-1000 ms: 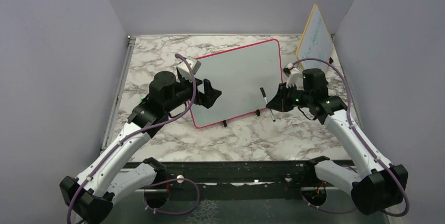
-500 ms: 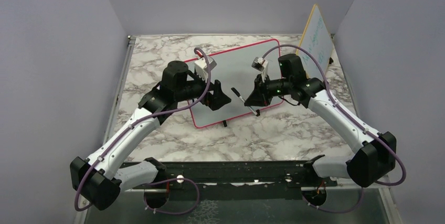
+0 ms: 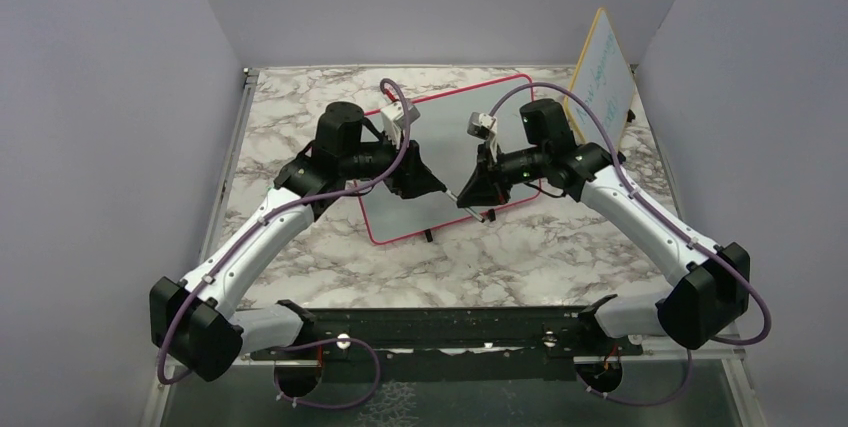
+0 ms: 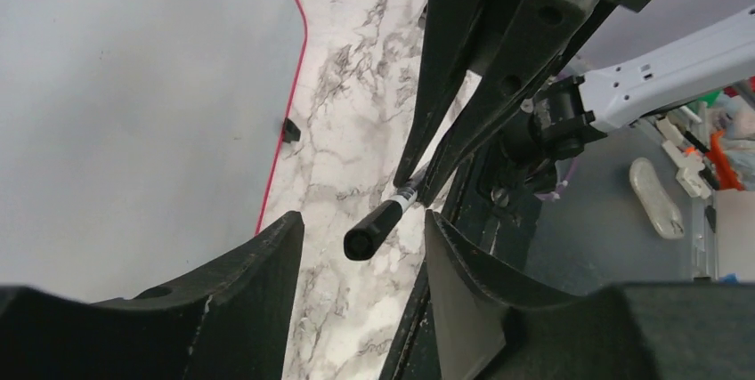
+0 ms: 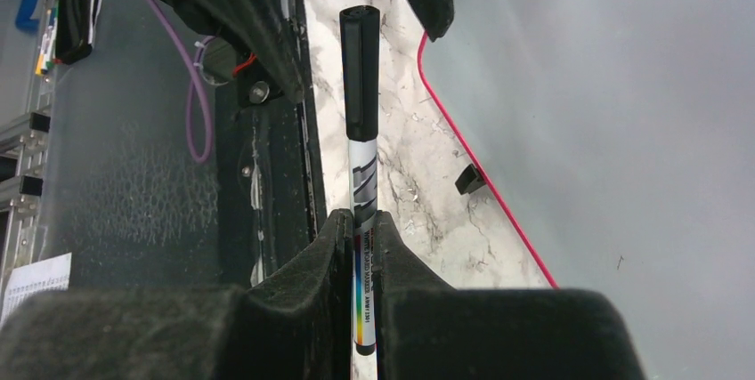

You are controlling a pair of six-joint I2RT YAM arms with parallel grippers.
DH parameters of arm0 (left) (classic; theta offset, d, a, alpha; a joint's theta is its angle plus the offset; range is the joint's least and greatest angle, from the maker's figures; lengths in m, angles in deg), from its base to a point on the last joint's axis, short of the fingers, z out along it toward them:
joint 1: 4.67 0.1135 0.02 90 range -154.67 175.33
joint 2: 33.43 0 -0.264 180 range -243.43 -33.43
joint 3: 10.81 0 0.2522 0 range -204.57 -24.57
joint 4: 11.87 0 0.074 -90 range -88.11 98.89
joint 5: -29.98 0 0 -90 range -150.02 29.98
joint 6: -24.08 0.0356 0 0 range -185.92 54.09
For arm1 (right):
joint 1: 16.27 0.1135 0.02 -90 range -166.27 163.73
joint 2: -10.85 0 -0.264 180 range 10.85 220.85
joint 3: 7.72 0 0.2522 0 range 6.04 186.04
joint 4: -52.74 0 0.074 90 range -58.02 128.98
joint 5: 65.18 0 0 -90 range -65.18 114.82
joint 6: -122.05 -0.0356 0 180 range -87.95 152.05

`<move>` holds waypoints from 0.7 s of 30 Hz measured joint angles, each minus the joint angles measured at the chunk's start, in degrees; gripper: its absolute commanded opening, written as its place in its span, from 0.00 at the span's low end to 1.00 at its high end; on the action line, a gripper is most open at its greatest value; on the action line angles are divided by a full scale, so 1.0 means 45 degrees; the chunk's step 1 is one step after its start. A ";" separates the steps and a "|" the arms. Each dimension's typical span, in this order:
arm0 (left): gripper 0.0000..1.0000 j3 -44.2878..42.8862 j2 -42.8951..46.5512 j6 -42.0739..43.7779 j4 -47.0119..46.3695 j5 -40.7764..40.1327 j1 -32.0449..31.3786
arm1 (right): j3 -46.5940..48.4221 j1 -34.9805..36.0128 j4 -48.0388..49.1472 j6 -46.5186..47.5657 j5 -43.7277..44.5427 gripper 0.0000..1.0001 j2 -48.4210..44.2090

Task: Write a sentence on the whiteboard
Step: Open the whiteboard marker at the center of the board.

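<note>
Whiteboard [image 3: 400, 217] lay blank under both arms in the middle of the overhead frame, and what mattered hung just above its lower half. The right gripper [image 5: 358, 215] was clamped tight on the barrel of the marker [image 5: 362, 157]. The marker's long axis ran straight out from those fingers toward the left of the overhead frame, with the black cap [image 4: 372, 229] leading. The left gripper [image 4: 361, 220] was nearest the cap. Its jaws stood apart on either side with a gap showing on both, so they were around the cap but not touching it. To my eye the next move was a squeeze on the left and a release on the right to hand over the marker. A second earlier the two arms had been well apart, the right holding the marker at the board's right edge and the left spread wide at its left. Since then they had met nose to nose and the left jaws had narrowed. The yellow-framed board [image 3: 600, 72] leaned in the upper right, out of the way.
</note>
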 measured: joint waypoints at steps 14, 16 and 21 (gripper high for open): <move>0.40 0.0544 -0.0583 -0.1787 -0.2171 0.3347 0.0719 | 0.0000 0.0097 0.0000 0.0408 -0.0491 0.00 0.0165; 0.36 0.0549 -0.0685 -0.1841 -0.2225 0.3570 0.0719 | 0.0000 0.0121 -0.0005 0.0408 -0.0520 0.01 0.0185; 0.25 0.0612 -0.0811 -0.1914 -0.2249 0.3808 0.0729 | 0.0000 0.0146 -0.0010 0.0413 -0.0568 0.00 0.0194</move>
